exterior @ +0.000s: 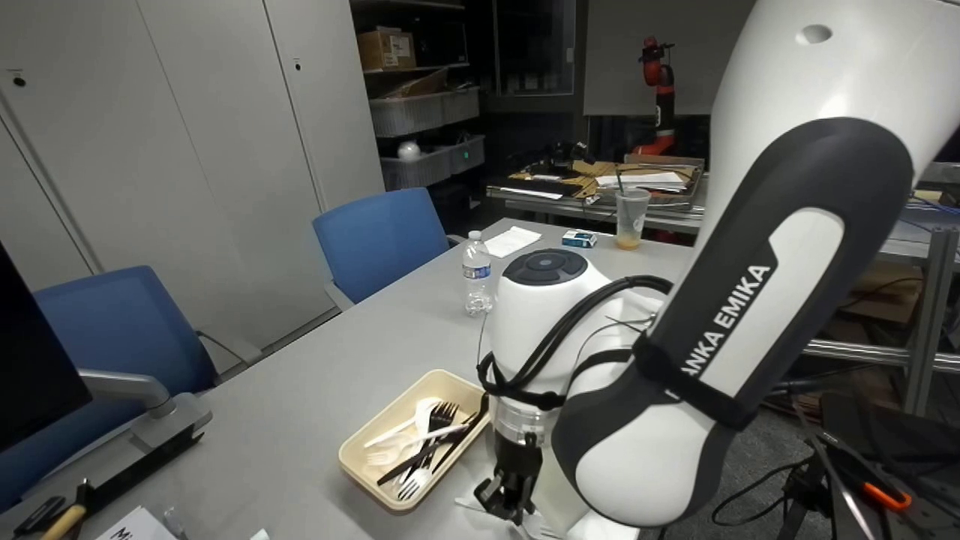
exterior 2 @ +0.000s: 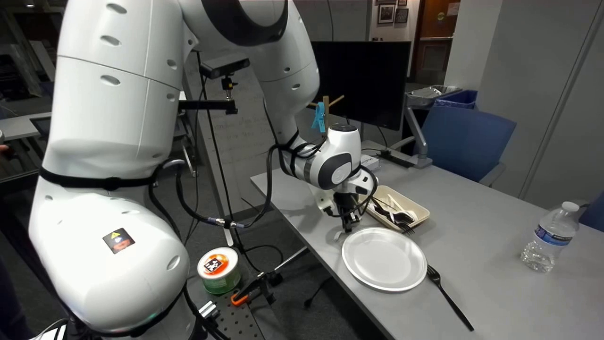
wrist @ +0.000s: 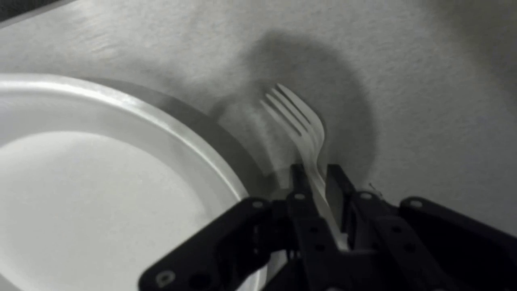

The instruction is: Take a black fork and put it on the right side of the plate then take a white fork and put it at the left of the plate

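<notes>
Under the pincer (wrist: 316,173) there is the grey surface (exterior 2: 490,222). Just beside the pincer is the white plate (exterior 2: 384,259), and near the pincer, the tan tray (exterior: 442,386). Beyond the plate, well apart from the pincer, lies the black fork (exterior 2: 448,297). The pincer's jaws are slightly apart, with the handle of the white fork (wrist: 313,139) between them.

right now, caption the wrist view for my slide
The gripper, its jaws slightly parted, straddles a white fork beside the plate.
</notes>
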`<act>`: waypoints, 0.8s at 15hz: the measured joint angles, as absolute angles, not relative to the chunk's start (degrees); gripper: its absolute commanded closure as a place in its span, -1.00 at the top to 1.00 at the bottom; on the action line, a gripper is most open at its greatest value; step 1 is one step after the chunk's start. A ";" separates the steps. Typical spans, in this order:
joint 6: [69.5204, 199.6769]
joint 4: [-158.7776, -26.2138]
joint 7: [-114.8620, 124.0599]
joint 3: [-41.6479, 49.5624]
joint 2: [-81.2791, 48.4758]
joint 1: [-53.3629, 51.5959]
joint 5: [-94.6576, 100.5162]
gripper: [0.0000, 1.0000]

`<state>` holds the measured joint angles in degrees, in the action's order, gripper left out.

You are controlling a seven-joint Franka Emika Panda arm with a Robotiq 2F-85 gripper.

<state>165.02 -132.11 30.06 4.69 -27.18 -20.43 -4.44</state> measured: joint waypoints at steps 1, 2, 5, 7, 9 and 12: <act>165.01 -132.17 30.07 4.70 -27.18 -20.43 -4.44 0.18; 165.01 -132.22 30.07 4.70 -27.18 -20.43 -4.44 0.35; 164.73 -132.29 30.01 4.60 -27.00 -20.39 -4.45 0.79; 163.93 -132.33 29.68 4.25 -26.39 -20.22 -4.47 1.00; 162.27 -132.37 28.01 3.48 -25.21 -19.62 -4.47 1.00; 158.23 -132.71 23.29 1.06 -22.04 -17.20 -4.48 1.00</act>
<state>158.23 -132.71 23.29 1.06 -22.04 -17.20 -4.48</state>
